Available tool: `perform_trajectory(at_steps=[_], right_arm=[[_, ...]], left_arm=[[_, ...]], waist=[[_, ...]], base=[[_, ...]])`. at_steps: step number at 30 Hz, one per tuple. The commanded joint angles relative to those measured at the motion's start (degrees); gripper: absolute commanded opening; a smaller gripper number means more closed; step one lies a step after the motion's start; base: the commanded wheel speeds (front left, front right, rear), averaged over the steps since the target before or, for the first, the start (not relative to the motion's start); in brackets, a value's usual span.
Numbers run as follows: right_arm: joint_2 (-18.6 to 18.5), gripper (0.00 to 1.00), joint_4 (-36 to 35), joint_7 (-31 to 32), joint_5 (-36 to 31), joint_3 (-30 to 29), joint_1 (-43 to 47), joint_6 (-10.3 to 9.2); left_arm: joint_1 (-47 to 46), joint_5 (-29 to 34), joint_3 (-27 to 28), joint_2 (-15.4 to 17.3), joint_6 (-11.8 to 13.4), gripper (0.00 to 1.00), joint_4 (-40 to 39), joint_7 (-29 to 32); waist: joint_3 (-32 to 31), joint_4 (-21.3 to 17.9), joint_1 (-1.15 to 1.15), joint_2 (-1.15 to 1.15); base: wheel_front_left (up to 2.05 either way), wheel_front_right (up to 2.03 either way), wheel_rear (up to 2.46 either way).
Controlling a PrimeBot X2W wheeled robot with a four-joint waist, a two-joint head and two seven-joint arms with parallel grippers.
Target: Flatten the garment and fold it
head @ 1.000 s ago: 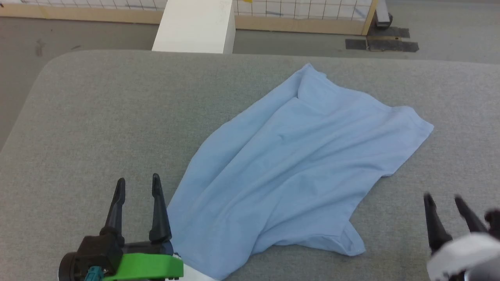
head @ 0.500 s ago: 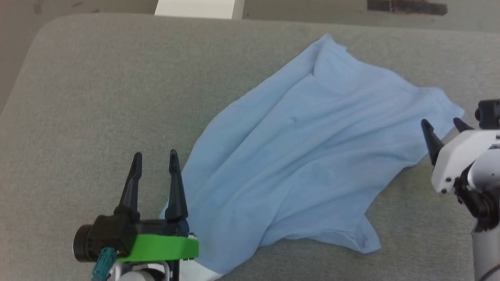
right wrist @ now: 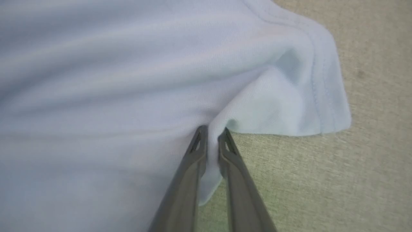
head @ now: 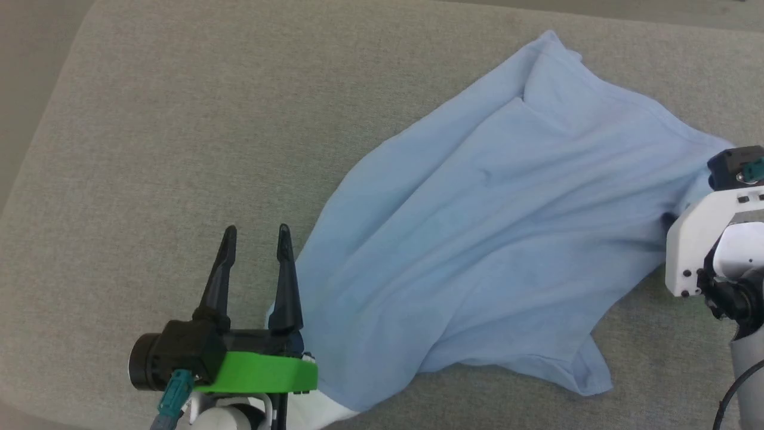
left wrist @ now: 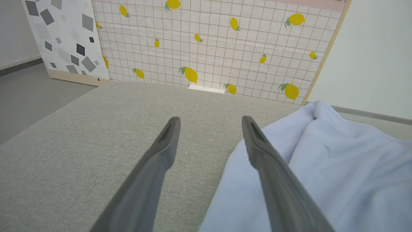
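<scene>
The garment (head: 477, 239), a light blue shirt, lies rumpled and slantwise across the grey padded surface (head: 167, 131). My right gripper (right wrist: 210, 132) is shut on a fold of the garment (right wrist: 128, 80) near its hemmed right corner, cloth pinched between the two fingers. In the head view the right wrist (head: 710, 239) sits at that right edge, with its fingertips hidden. My left gripper (head: 256, 230) stands open beside the garment's near-left edge, its right finger (left wrist: 257, 141) just over the cloth (left wrist: 338, 167), nothing between the fingers.
The grey padded surface stretches wide to the left of the shirt, with its rounded left edge (head: 36, 155) dropping to the floor. Beyond the far edge stands a lemon-patterned grid panel (left wrist: 209, 42) and a terrazzo-patterned panel (left wrist: 64, 35).
My right gripper moved forward onto the shirt's right edge and closed on a fold of it. The head camera tilted down and shifted, so the whole picture moved. The left gripper stayed open.
</scene>
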Motion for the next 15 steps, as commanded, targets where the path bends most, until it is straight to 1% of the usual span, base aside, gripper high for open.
perform_trajectory(at_steps=[1, 3, 7, 10, 13, 14, 15], right_arm=[[-0.6, 0.0, -0.5, -0.6, 0.6, 0.4, -0.8, -0.08], [-2.0, 0.0, -2.0, -1.3, 0.7, 0.9, -2.3, -0.08], [-6.9, 0.0, -4.8, -2.7, 0.2, 3.6, -8.9, -0.08], [-10.9, 0.0, -5.2, -3.2, -0.1, 7.4, -17.0, -0.08], [-13.4, 0.0, -3.7, -4.0, -0.5, 11.8, -25.6, -0.08], [-14.5, 0.0, -2.2, -5.2, -1.2, 14.5, -31.0, -0.08], [-15.1, 0.0, -1.4, -6.4, -1.6, 16.6, -33.5, -0.08]], left_arm=[[-0.9, 0.1, -0.2, -0.3, -0.4, 1.0, 0.2, -0.3], [-1.1, -0.1, -0.2, -0.4, -0.6, 1.0, 0.4, -0.3], [-1.9, -0.5, -0.5, -0.6, -1.1, 1.0, 0.5, -0.3], [-2.6, -0.7, -1.0, -0.7, -1.4, 1.0, 0.5, -0.3], [-3.3, -1.1, -1.6, -0.8, -1.6, 1.0, 0.6, -0.3], [-3.8, -1.5, -2.1, -0.9, -1.8, 1.0, 0.8, -0.3], [-4.1, -1.8, -2.5, -0.9, -1.9, 1.0, 1.0, -0.3]], waist=[[-0.6, 0.5, 0.0, 0.0], [-0.7, 1.1, 0.0, 0.0], [0.2, 3.1, 0.0, 0.0], [1.9, 5.1, 0.0, 0.0], [3.6, 7.0, 0.0, 0.0], [4.9, 8.4, 0.0, 0.0], [5.5, 9.3, 0.0, 0.0]], base=[[0.0, 0.0, 0.0], [0.0, 0.0, 0.0], [0.0, 0.0, 0.0], [0.0, 0.0, 0.0], [0.0, 0.0, 0.0], [0.0, 0.0, 0.0], [0.0, 0.0, 0.0]])
